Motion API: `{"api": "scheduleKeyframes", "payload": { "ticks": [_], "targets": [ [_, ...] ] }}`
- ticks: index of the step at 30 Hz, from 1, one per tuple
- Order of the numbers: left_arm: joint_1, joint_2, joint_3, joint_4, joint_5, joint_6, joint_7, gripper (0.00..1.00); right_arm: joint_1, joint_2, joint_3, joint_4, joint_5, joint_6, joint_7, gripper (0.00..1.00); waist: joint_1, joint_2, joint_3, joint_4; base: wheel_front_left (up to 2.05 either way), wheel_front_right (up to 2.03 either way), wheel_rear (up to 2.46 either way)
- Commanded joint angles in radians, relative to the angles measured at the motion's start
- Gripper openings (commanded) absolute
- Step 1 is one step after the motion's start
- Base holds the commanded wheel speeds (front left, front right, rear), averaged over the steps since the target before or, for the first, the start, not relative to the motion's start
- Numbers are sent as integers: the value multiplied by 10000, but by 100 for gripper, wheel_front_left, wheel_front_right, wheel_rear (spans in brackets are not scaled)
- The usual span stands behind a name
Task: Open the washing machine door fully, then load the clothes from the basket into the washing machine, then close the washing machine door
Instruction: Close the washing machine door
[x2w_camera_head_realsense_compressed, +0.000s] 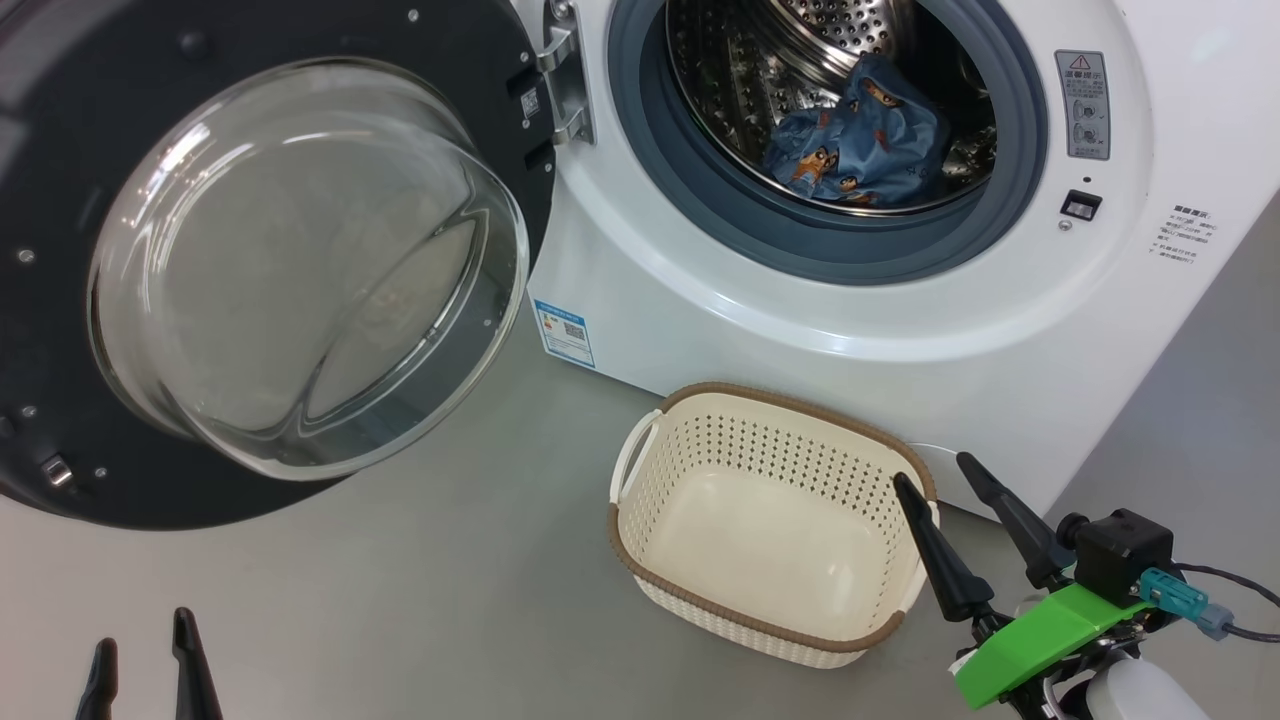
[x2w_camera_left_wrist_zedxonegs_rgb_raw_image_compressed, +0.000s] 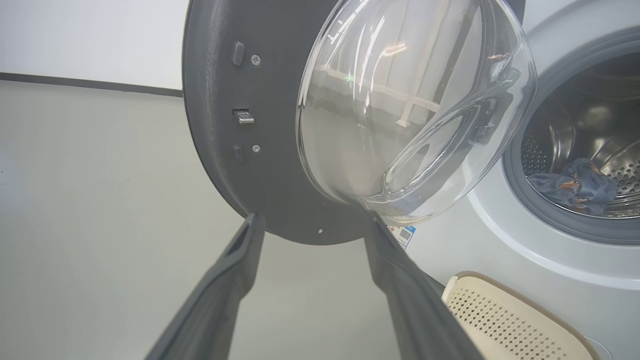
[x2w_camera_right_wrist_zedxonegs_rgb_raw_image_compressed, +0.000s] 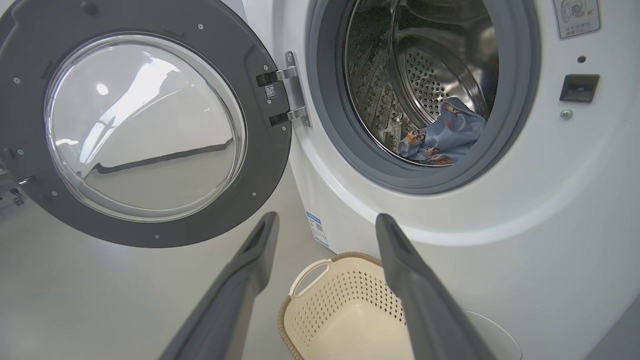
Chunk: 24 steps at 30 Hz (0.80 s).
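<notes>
In the head view, the washing machine takes up the 12 to 3 o'clock part. The washing machine door stands swung wide open on its hinge at 9 to 10 o'clock, its glass bowl bulging toward the camera. The clothes, blue with small orange bears, lie bundled at the bottom of the steel drum at 1 o'clock, inside the grey-blue seal. The basket sits on the grey floor at 5 o'clock, just in front of the machine, with its smooth bottom in plain sight. The left fingers rise at 7 o'clock, spread apart and holding nothing. The right fingers stand at 4 o'clock, also spread wide, and one of them overlaps the basket's right rim.
</notes>
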Motion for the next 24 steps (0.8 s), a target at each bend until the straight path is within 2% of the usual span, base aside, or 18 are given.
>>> {"api": "scheduleKeyframes", "payload": {
  "ticks": [1, 2, 3, 4, 5, 11, 14, 18, 24],
  "targets": [
    [-125, 138, 371, -296, -80, 8, -65, 100, -264, -94, 195, -195, 193, 16, -49, 100, 0, 0, 1, -5, 0, 0, 0],
    [-130, 138, 368, -300, -86, 16, -65, 100, -253, -92, 186, -197, 195, 16, -49, 100, 0, 0, 2, -8, 0, 0, 0],
    [-150, 138, 370, -317, -83, 19, -65, 85, -233, -89, 166, -198, 200, 16, -49, 100, 0, 0, 2, -12, 0, 0, 0],
    [-173, 138, 396, -359, -61, 18, -65, 37, -201, -80, 139, -204, 202, 16, -49, 100, 0, 0, 3, -16, 0, 0, 0],
    [-217, 138, 463, -429, -97, 18, -65, 1, -162, -69, 104, -216, 199, 16, -49, 100, 0, 0, 14, -17, 0, 0, 0],
    [-771, 176, 1376, -1244, -316, -6, -65, 0, 99, 70, -84, -340, 120, 16, -49, 100, 0, 0, 187, -115, 0, 0, 0],
    [-1301, 581, 1836, -1702, -915, -12, -65, 0, 109, 132, -131, -371, 74, 16, -49, 100, 0, 0, 352, -237, 0, 0, 0],
    [-2170, 1723, 2363, -1833, -2161, -14, -65, 0, 130, 224, -148, -384, 27, 16, -49, 100, 0, 0, 502, -397, 0, 0, 0],
    [-3607, 4066, 2744, -488, -4124, -15, -65, 0, 19, 322, -34, -371, 12, 16, -49, 100, 0, 0, 701, -751, 0, 0, 0]
  ]
}}
